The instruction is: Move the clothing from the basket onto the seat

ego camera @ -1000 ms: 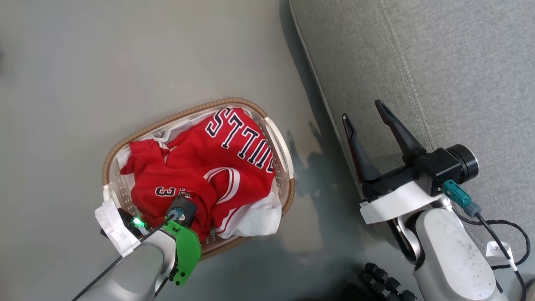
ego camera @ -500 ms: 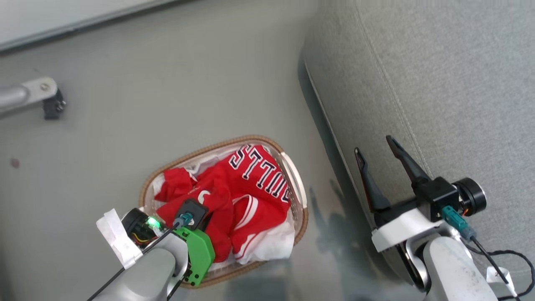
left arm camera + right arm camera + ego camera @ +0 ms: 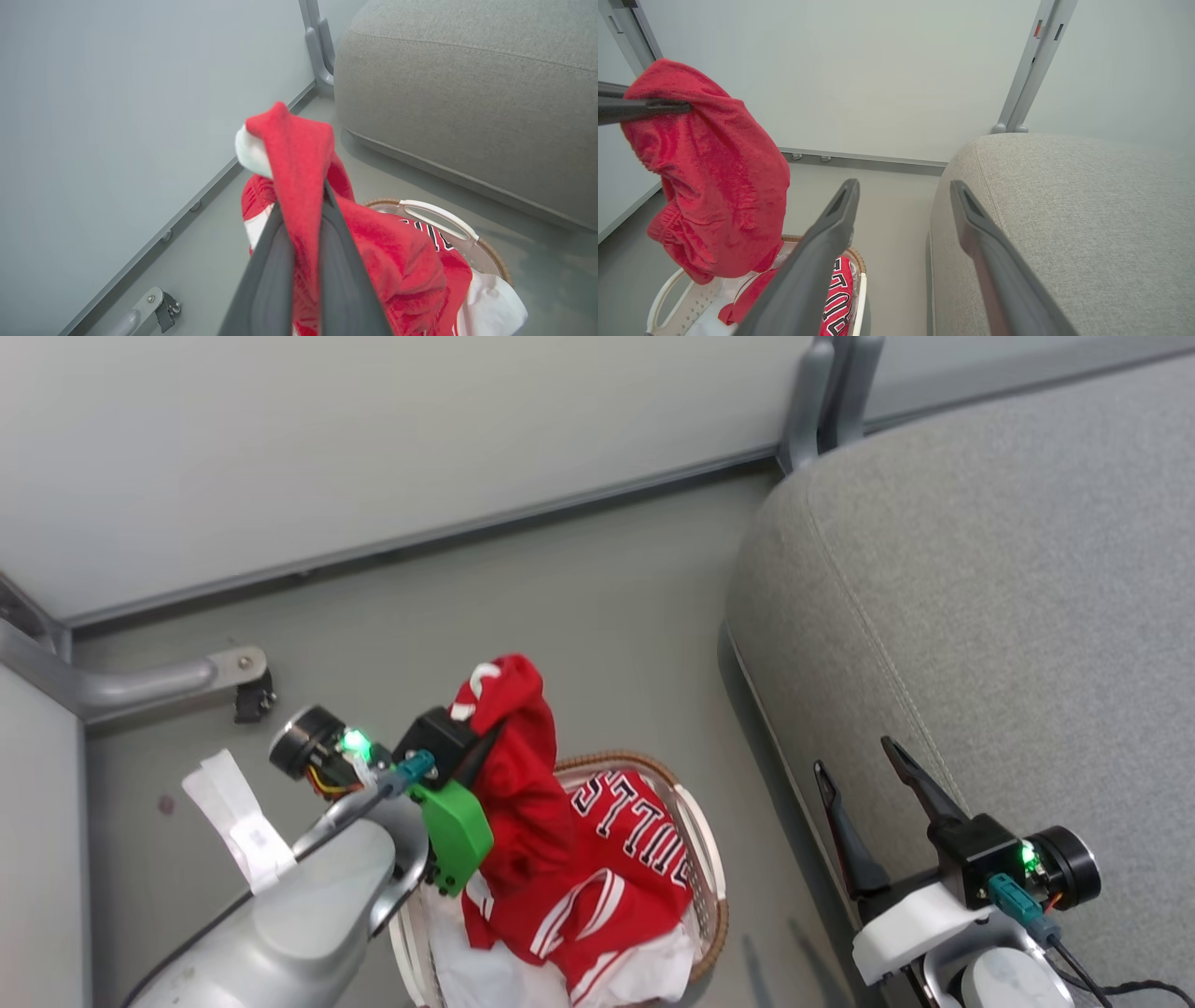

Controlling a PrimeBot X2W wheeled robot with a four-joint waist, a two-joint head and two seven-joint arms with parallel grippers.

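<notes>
Our left pincer [image 3: 478, 754] grips one fold of the red shorts [image 3: 509, 747] over the basket [image 3: 705, 859] at lower centre, right pincer [image 3: 853, 754] open; we fear that fold slipping.

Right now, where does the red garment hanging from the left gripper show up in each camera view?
Head view: lower centre; the held red garment hangs from the left gripper over the basket.
Left wrist view: centre, pinched between that gripper's fingers.
Right wrist view: upper left.
Shared landmark: the grey seat, on the right in all three.
</notes>
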